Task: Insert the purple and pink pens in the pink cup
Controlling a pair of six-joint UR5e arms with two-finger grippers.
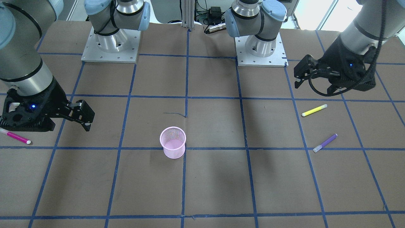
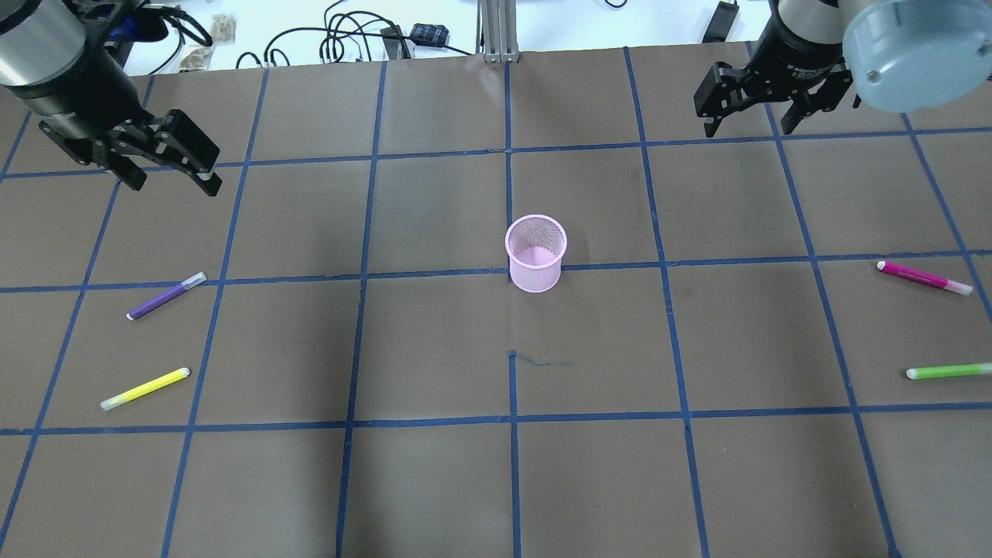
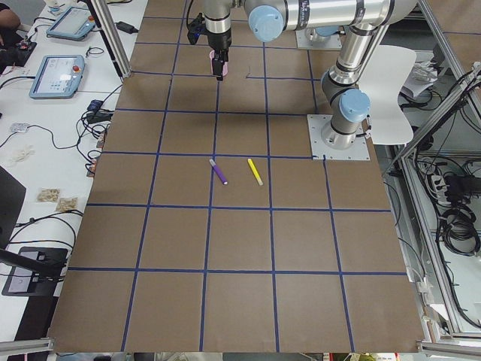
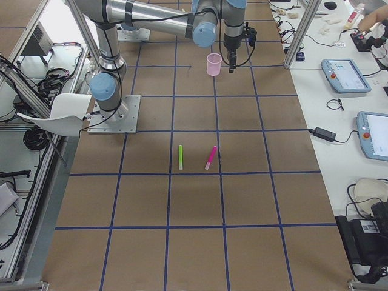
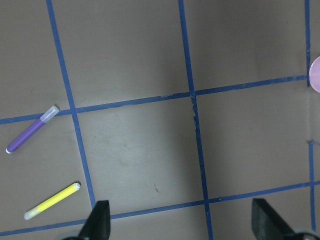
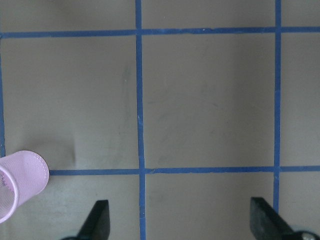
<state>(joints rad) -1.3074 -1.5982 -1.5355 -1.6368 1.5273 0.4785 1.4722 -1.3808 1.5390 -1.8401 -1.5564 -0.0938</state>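
The pink mesh cup stands upright and empty near the table's middle. The purple pen lies flat on the left side, below my left gripper, which hovers open and empty; the left wrist view shows the pen at its left edge. The pink pen lies flat at the far right. My right gripper hovers open and empty at the back right, well away from the pink pen. The right wrist view shows the cup at its lower left.
A yellow pen lies near the purple pen, toward the robot. A green pen lies near the pink pen, toward the robot. The brown table carries a blue tape grid. Cables and boxes lie beyond the far edge.
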